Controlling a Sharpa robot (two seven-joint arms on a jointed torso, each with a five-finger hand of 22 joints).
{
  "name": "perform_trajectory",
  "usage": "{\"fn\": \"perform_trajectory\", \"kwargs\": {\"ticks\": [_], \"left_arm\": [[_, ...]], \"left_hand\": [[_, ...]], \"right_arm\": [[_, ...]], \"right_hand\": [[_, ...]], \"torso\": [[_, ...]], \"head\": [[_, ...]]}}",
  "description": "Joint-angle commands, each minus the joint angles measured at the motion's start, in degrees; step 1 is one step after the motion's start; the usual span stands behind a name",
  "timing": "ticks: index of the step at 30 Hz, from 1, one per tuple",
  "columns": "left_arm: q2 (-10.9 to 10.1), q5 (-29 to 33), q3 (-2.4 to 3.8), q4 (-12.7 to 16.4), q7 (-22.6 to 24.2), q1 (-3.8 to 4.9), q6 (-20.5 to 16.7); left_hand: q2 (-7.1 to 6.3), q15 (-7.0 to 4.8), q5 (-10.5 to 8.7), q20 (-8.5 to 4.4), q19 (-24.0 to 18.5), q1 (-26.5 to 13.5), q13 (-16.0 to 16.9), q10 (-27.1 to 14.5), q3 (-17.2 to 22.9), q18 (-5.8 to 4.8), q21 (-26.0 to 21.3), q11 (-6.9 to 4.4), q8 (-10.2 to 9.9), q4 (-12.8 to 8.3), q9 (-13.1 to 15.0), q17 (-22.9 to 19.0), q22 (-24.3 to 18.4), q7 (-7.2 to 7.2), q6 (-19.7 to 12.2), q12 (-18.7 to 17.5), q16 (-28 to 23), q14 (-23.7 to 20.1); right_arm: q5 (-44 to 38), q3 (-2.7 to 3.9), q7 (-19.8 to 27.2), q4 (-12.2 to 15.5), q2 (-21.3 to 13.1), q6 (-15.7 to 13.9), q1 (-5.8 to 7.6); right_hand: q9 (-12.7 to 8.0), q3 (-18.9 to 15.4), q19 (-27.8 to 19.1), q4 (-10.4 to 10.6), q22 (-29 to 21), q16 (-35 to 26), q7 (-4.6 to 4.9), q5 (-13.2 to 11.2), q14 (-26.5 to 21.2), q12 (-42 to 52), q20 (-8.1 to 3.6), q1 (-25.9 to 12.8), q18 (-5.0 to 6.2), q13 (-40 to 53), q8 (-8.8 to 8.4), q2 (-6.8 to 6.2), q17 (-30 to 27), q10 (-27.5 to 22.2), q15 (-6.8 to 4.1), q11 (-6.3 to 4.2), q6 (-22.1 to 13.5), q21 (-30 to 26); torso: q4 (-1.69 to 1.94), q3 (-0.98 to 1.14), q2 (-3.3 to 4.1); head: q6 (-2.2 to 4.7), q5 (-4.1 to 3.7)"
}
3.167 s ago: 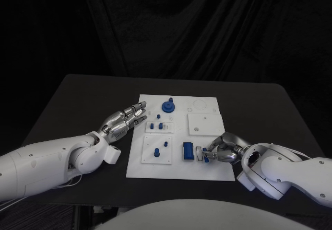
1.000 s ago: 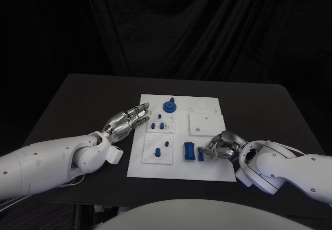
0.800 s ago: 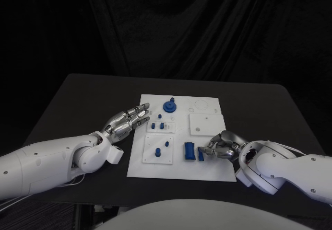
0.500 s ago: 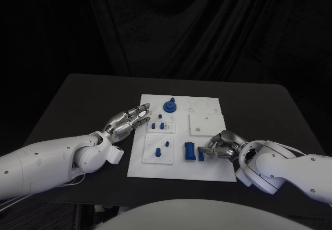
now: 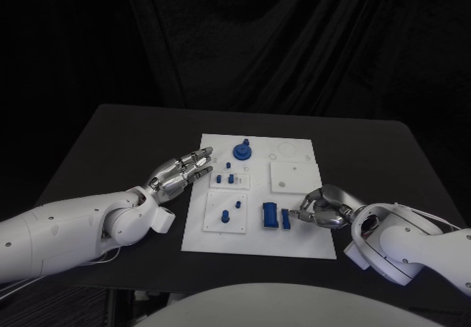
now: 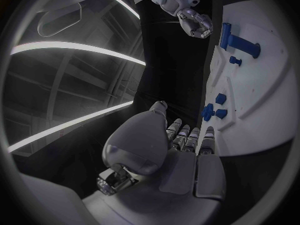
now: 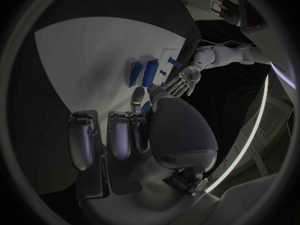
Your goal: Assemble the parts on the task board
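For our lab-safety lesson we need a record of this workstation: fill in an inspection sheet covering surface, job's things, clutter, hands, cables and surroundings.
Surface: black table, bearing the white task board.
Job's things: blue parts lie and stand on the board.
Clutter: nothing seen.
Hands: left hand flat, fingers apart, beside the board, holding nothing; right hand curled at a small blue part, grip unclear.
Cables: thin wire under the left arm.
Surroundings: black curtain.

Light: dim overall, dark backdrop; brightest on the white task board (image 5: 295, 238).
Glare: bright curved strips in the left wrist view.
Distortion: fisheye bending at wrist-view rims.
Sharpness: head view fairly crisp.
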Motion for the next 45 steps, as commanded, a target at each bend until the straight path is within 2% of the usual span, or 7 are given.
{"fn": "perform_trajectory", "kwargs": {"ticks": [1,2,10,20,25,37,45], "left_arm": [[-0.02,0.2,0.05,0.23,1.42,-0.1,0.15],[-0.03,0.2,0.05,0.24,1.47,-0.11,0.11],[-0.06,0.2,0.05,0.23,1.41,-0.15,0.14],[-0.17,0.2,0.05,0.27,1.27,-0.19,0.13],[-0.08,0.2,0.05,0.25,1.25,-0.2,0.21],[-0.07,0.2,0.05,0.23,1.13,-0.21,0.31],[0.16,0.2,0.05,0.16,1.04,-0.23,0.52]], "left_hand": [[0.04,0.07,0.39,0.23,0.05,0.51,0.03,-0.03,-0.06,0.45,0.05,-0.47,0.3,-0.38,0.06,-0.08,0.09,0.31,0.12,0.06,-0.21,-0.02],[-0.01,0.03,0.39,0.22,0.04,0.52,0.03,-0.02,-0.07,0.47,0.05,-0.48,0.31,-0.43,0.07,-0.08,0.09,0.3,0.18,0.08,-0.21,-0.02],[-0.1,-0.05,0.38,0.18,0.05,0.5,0.04,0.0,-0.1,0.51,0.05,-0.48,0.33,-0.49,0.08,-0.08,0.09,0.22,0.24,0.11,-0.21,-0.02],[-0.12,-0.05,0.38,0.18,0.05,0.49,0.04,0.0,-0.11,0.52,0.05,-0.48,0.33,-0.51,0.08,-0.08,0.09,0.22,0.24,0.11,-0.21,-0.02],[-0.12,-0.05,0.38,0.18,0.05,0.49,0.04,0.0,-0.11,0.52,0.05,-0.48,0.33,-0.51,0.08,-0.08,0.09,0.22,0.24,0.11,-0.21,-0.02],[-0.15,-0.07,0.39,0.18,0.05,0.49,0.04,0.0,-0.12,0.55,0.06,-0.47,0.33,-0.56,0.07,-0.08,0.1,0.19,0.22,0.12,-0.21,-0.02],[-0.16,-0.08,0.42,0.18,0.04,0.49,0.04,0.0,-0.11,0.57,0.05,-0.46,0.34,-0.62,0.07,-0.08,0.09,0.17,0.27,0.11,-0.21,-0.02]], "right_arm": [[-2.76,-0.16,3.3,0.99,-1.01,1.05,-0.14],[-2.94,-0.2,3.25,1.12,-1.27,1.32,-0.24],[-5.49,-0.4,1.27,0.43,-1.72,3.94,-0.8],[-6.48,-0.47,-0.25,-1.17,-0.27,5.9,-1.21],[-6.78,-0.47,-0.4,-1.85,0.62,5.6,-1.39],[-6.96,-0.46,-0.73,-2.93,1.78,5.95,-1.49],[-7.04,-0.45,-0.92,-4.3,3.04,5.64,-1.52]], "right_hand": [[0.57,-0.7,5.94,1.0,15.1,0.17,0.0,-1.92,6.1,0.15,-0.4,-0.05,-0.44,15.1,0.5,-0.85,15.09,6.06,-0.47,-0.41,-0.34,0.19],[0.92,-1.37,5.94,1.79,15.1,0.17,0.0,-4.06,6.1,0.15,-0.39,-0.2,-0.44,15.1,0.75,-1.21,15.09,6.06,-0.46,-0.41,-0.28,0.19],[1.53,-2.98,5.94,2.18,15.1,0.17,-0.01,-8.94,6.1,0.15,-0.41,0.3,-0.44,15.1,1.07,-2.77,15.09,6.06,-0.47,-0.42,0.14,0.19],[1.74,-3.14,5.94,2.03,15.1,0.17,-0.09,-9.33,6.1,0.15,-0.45,1.33,-0.44,15.1,1.2,-3.05,15.09,6.06,-0.52,-0.48,0.3,0.19],[1.93,-3.06,5.94,1.99,15.1,0.17,-0.14,-9.36,6.1,0.15,-0.5,2.27,-0.44,15.1,1.33,-2.84,15.09,6.06,-0.57,-0.53,0.37,0.19],[2.04,-3.03,5.94,2.01,15.1,0.17,-0.15,-9.36,6.1,0.15,-0.51,2.43,-0.44,15.1,1.44,-2.62,15.09,6.06,-0.58,-0.54,0.43,0.19],[2.55,-2.69,5.94,1.74,15.1,0.17,-0.25,-9.36,6.1,0.15,-0.58,3.26,-0.44,15.1,1.78,-1.03,15.09,6.06,-0.65,-0.63,0.31,0.19]], "torso": [[0.01,0.05,0.02],[0.02,0.05,0.02],[-0.14,0.0,0.02],[-0.24,-0.01,-0.09],[0.18,0.03,0.02],[-0.02,-0.05,0.11],[0.02,-0.01,0.06]], "head": [[-0.01,-0.36],[-0.01,-0.46],[-0.01,-0.28],[-0.01,-0.19],[-0.01,-0.49],[-0.01,-0.29],[-0.01,-0.55]]}}
